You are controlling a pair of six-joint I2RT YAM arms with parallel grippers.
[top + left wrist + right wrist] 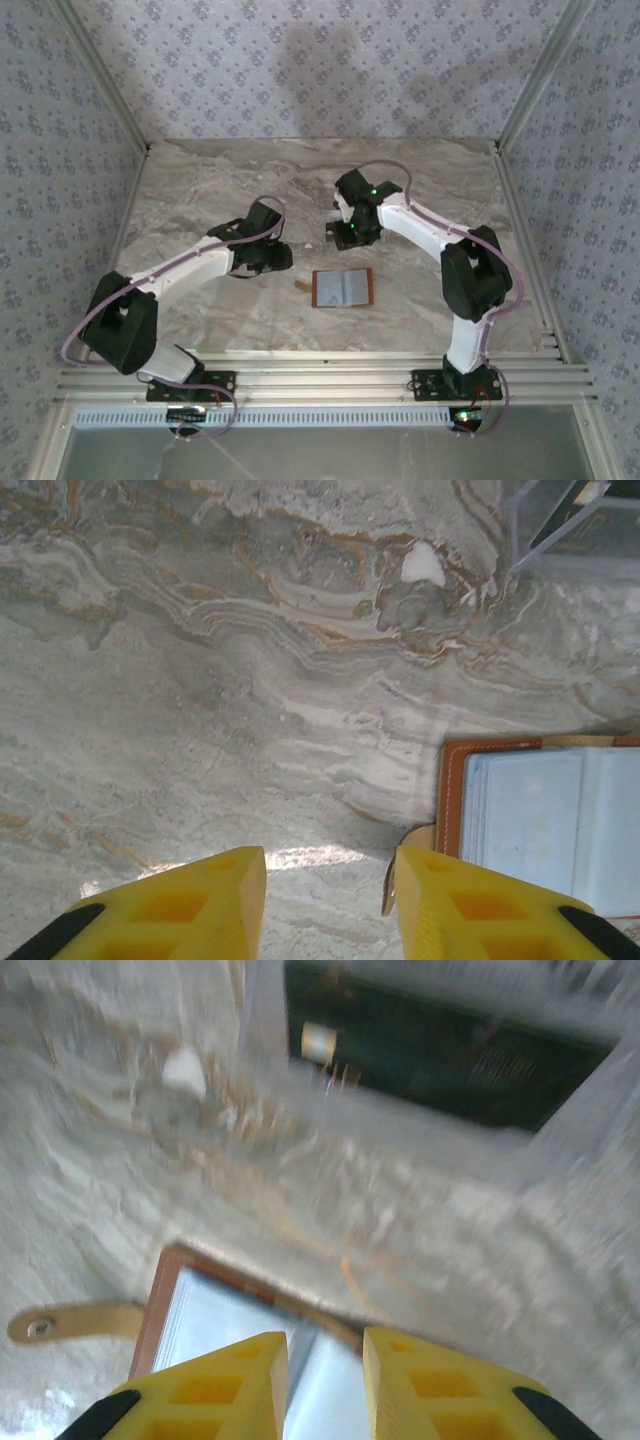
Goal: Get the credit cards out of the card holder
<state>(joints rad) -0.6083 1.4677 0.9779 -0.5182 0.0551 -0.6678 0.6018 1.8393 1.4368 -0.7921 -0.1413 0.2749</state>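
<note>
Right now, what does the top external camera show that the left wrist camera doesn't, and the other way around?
Top external: the left gripper and right gripper standing near the whole card holder, which lies open and flat between the arms.
Left wrist: a close look at its open yellow fingers above bare stone, the holder's stitched tan edge, its tab and a corner of a clear plastic tray.
Shared: the card holder and the marble table.

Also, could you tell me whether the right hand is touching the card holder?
Apart. The top external view shows a strip of bare table between the right hand and the open card holder.
</note>
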